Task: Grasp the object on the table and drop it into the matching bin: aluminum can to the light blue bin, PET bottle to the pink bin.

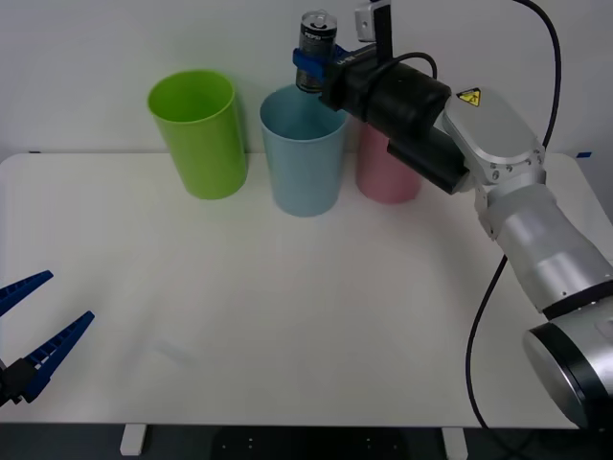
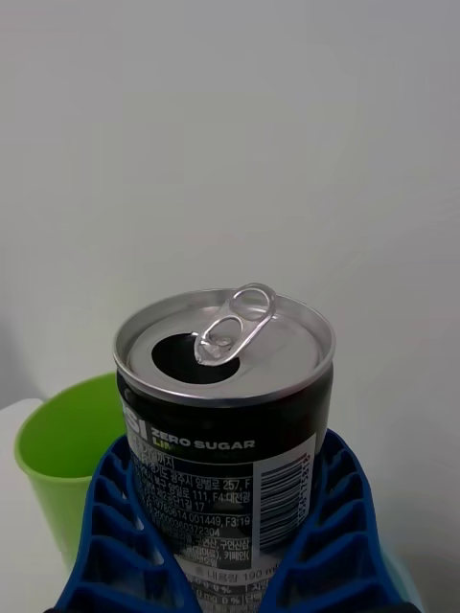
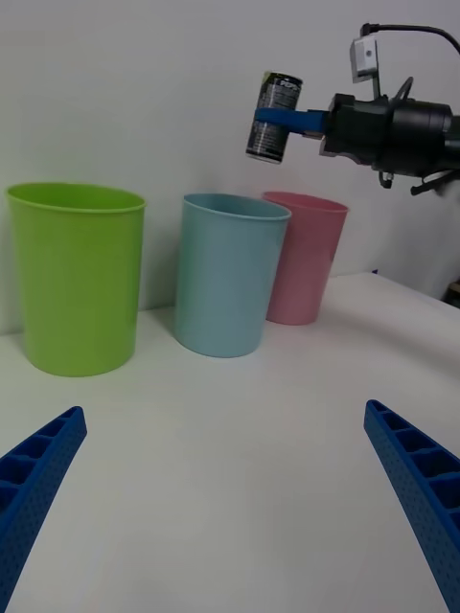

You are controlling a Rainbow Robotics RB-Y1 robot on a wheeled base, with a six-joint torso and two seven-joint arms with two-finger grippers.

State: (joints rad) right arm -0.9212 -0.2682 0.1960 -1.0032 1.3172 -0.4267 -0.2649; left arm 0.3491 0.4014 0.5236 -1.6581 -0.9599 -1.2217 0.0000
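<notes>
Three bins on the white table (image 1: 287, 316): green bin (image 1: 196, 134) at 11 o'clock, light blue bin (image 1: 305, 153) at 12, pink bin (image 1: 383, 177) just beside it at 1 o'clock. Right gripper (image 1: 308, 69) clamped on the can (image 1: 316, 38), upright, tab raised, held above the light blue bin's rim. Left gripper (image 1: 34, 321) at 8 o'clock, well above the table, fingers spread wide, holding nothing.

plain white wall (image 1: 115, 48), even light

Aluminum can (image 1: 317, 43) upright, tab lifted, mouth open, held above light blue bin (image 1: 305, 151), pink bin (image 1: 386, 172) beside it
</notes>
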